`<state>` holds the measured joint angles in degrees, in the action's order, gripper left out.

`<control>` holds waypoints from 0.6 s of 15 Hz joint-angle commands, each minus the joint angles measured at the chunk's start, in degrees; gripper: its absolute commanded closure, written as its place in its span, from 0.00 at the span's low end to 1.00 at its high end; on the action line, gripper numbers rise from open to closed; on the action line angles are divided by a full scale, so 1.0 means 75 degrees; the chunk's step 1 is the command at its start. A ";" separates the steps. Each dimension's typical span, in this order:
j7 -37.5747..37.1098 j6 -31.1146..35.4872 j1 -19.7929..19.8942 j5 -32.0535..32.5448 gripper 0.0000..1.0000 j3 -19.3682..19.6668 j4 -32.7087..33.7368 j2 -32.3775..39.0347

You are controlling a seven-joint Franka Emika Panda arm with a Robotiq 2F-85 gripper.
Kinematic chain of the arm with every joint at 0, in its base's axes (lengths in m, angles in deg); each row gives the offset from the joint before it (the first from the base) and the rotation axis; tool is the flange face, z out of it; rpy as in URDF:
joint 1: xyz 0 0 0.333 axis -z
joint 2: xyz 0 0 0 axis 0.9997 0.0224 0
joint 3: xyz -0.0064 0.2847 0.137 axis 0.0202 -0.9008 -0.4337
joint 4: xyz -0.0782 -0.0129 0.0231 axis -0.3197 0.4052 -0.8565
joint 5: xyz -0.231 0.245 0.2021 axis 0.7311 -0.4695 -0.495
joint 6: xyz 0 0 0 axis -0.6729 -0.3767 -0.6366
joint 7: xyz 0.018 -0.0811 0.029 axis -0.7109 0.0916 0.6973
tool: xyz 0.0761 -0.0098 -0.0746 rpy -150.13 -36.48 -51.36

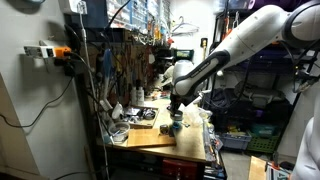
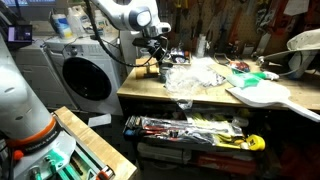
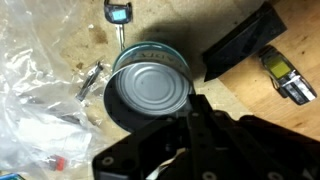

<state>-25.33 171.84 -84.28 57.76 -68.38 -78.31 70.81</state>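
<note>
Closest to the lens: my gripper (image 3: 194, 106), black, coming in from the bottom of the wrist view, fingers nearly shut, something thin probably pinched between them. Tips sit over the near edge of a tin can (image 3: 150, 88); whether they touch it I cannot tell.

Surface: worn wooden counter (image 3: 60, 30), stained and cluttered. The can is up off it, over a teal can, open at the top and empty, its silver bottom showing. Beyond the can lies a key (image 3: 118, 12) with a black head and a blue label, shaft pointing at the can. Crumpled clear plastic bag (image 3: 40, 100) just beside the can on one side, and a small metal bit (image 3: 90, 80) lies between the bag and the can. On the other side is a flat black block (image 3: 240, 45), near the can, with a silver-and-yellow metal part (image 3: 283, 75) beside it.

Room: a workshop. In an exterior view a tool-hung pegboard (image 1: 120, 70) stands behind the counter (image 1: 160, 140), and my gripper (image 1: 176, 105) hangs over the can (image 1: 176, 126). In an exterior view a washing machine (image 2: 85, 75) stands beside the counter (image 2: 200, 100). A lower shelf (image 2: 190, 128) under the counter holds loose tools.
</note>
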 commanded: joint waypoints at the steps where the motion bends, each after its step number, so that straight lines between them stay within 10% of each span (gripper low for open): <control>1: -0.0237 -0.0139 -0.0047 0.0065 0.99 0.0053 -0.0011 -0.0010; 9: -0.0659 -0.0150 -0.0060 0.0244 0.99 0.0111 -0.0072 -0.0084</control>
<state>-27.83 171.75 -84.28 58.02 -68.25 -78.30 70.80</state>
